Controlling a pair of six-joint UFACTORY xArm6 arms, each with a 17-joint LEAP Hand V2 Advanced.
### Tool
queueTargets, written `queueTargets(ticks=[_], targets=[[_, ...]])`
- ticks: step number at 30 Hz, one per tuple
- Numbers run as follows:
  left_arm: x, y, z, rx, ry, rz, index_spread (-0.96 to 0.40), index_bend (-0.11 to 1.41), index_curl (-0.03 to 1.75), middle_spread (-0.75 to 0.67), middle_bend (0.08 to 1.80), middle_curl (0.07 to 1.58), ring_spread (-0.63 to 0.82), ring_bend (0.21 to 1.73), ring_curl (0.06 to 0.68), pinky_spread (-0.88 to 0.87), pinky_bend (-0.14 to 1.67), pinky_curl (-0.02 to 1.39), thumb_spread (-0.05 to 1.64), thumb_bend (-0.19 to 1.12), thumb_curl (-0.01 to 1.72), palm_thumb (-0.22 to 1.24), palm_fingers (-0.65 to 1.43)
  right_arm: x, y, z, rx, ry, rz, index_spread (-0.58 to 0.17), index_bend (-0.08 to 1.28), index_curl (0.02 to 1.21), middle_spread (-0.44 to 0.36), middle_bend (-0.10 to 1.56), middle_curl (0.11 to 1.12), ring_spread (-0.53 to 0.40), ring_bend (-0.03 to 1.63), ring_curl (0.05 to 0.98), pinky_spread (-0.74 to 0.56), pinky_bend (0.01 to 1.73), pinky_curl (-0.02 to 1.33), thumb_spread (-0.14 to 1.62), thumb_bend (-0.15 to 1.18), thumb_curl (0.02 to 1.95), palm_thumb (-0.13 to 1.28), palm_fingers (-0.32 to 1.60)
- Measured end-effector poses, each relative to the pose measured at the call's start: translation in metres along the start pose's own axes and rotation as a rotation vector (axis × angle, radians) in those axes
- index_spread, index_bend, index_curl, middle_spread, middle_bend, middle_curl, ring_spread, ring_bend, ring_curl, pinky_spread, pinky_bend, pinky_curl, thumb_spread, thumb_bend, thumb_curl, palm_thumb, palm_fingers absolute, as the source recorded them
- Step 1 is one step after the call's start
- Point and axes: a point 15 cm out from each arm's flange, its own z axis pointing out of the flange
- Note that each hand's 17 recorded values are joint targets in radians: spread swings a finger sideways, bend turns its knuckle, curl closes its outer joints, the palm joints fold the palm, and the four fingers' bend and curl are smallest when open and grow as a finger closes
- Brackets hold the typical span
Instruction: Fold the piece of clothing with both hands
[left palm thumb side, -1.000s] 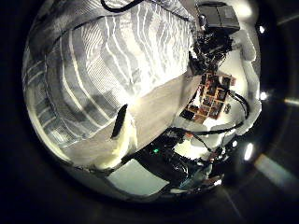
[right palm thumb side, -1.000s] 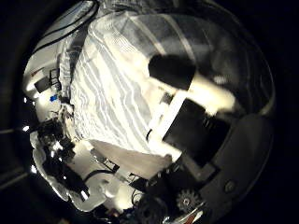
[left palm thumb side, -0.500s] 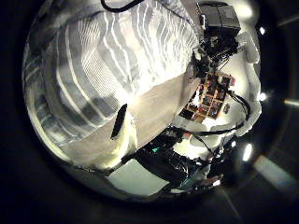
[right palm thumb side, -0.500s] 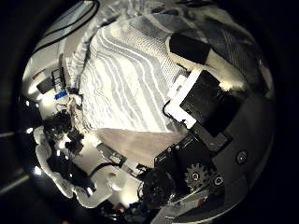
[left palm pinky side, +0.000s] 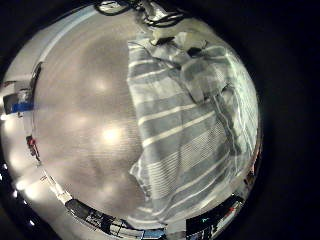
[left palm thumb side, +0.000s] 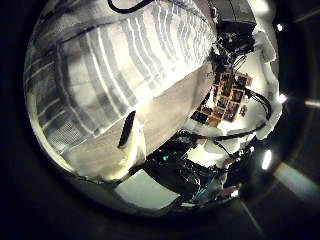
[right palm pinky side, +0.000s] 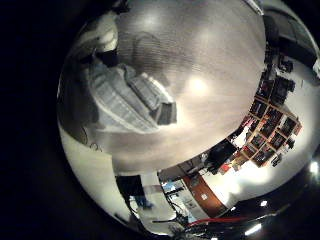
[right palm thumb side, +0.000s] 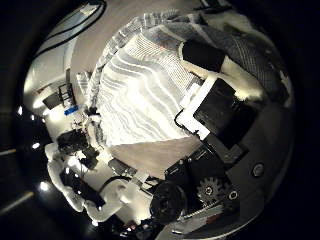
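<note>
A striped garment (left palm pinky side: 185, 120) lies partly on the table (left palm pinky side: 80, 120), its near part rising toward the left palm. Close to the left hand, the garment (left palm thumb side: 110, 70) fills much of the thumb side view, with a taut fold line across it. In the right thumb side view the right hand (right palm thumb side: 215, 105) reaches over the garment (right palm thumb side: 150, 90), and its dark-tipped thumb (right palm thumb side: 205, 52) lies curled against bunched cloth. The right little finger side view has the garment (right palm pinky side: 125, 95) bunched in layers on the table (right palm pinky side: 200, 70), beside a pale finger (right palm pinky side: 105, 35).
The table's edge and the room's shelves (right palm pinky side: 265, 115) show beyond the cloth. A white robot arm (right palm thumb side: 95, 195) stands past the table in the right thumb side view. Bare tabletop (left palm thumb side: 170, 115) lies beside the cloth under the left palm.
In the right thumb side view the cloth has drawn farther from the palm and the thumb has swung outward across it. The left view has shifted slightly over the cloth.
</note>
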Motion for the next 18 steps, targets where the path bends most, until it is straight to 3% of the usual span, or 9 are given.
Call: queueTargets(ticks=[7, 15, 18], targets=[[0.021, 0.002, -0.016, 0.034, 0.003, 0.031, 0.01, 0.17, 0.33, 0.34, 0.18, 0.27, 0.49, 0.61, 0.221, 0.49, 0.42, 0.33, 1.11, -0.02, 0.36, 0.43, -0.01, 0.025, 0.011, -0.023, 0.046, -0.013, 0.016, -0.311, 1.03, 0.84, -0.129, 1.37, 0.73, -0.188, 1.46, 0.632, -0.19, 1.38, 0.68, 1.11, -0.01, 0.68, 1.06, 1.12], [0.003, 0.012, -0.017, 0.036, 0.009, 0.003, 0.01, 0.17, 0.33, 0.34, 0.18, 0.27, 0.49, 0.61, 0.221, 0.49, 0.42, 0.33, 1.11, -0.02, 0.35, 0.43, -0.01, 0.017, 0.04, -0.064, 0.086, -0.021, 0.005, -0.307, 1.02, 0.86, -0.127, 1.38, 0.72, -0.189, 1.45, 0.642, -0.18, 1.35, 0.71, 1.12, -0.01, 0.7, 1.06, 1.12], [-0.01, 0.02, -0.012, 0.027, 0.019, -0.013, 0.01, 0.17, 0.33, 0.34, 0.18, 0.27, 0.49, 0.61, 0.221, 0.49, 0.42, 0.33, 1.12, -0.02, 0.35, 0.43, -0.01, -0.008, 0.055, -0.074, 0.081, -0.015, -0.036, -0.308, 1.02, 0.87, -0.127, 1.38, 0.72, -0.188, 1.45, 0.645, -0.18, 1.34, 0.72, 1.12, -0.01, 0.71, 1.06, 1.12]])
